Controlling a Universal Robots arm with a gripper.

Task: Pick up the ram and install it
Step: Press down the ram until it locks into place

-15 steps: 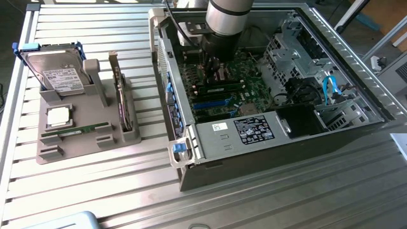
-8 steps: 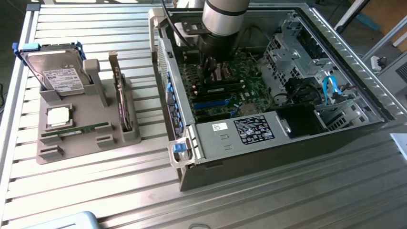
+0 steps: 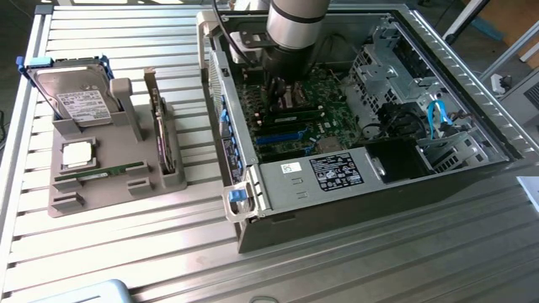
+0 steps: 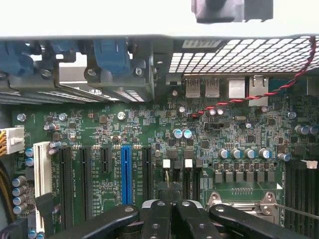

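Closed fingers point(image 4: 172, 219) met you in the wrist view, their black tips pressed together with nothing visible between them, low over the green motherboard point(image 4: 149, 129). Beyond them stood a blue slot point(image 4: 126, 167) among black slots, a row of capacitors point(image 4: 244, 153) and a red-and-black twisted wire point(image 4: 259, 94). In the exterior view your gripper point(image 3: 282, 88) sat deep inside the open computer case point(image 3: 354, 189), hemmed in by the case walls and the drive cage point(image 3: 396, 69). Well apart, on the gray holder point(image 3: 101, 177) toward the exterior view's left, the ram point(image 3: 101, 173) stood on its long edge, its long axis running across the holder from left to right. Beside it you had the silver processor point(image 3: 77, 153), the hard drive point(image 3: 74, 98) and an upright expansion card point(image 3: 160, 136).
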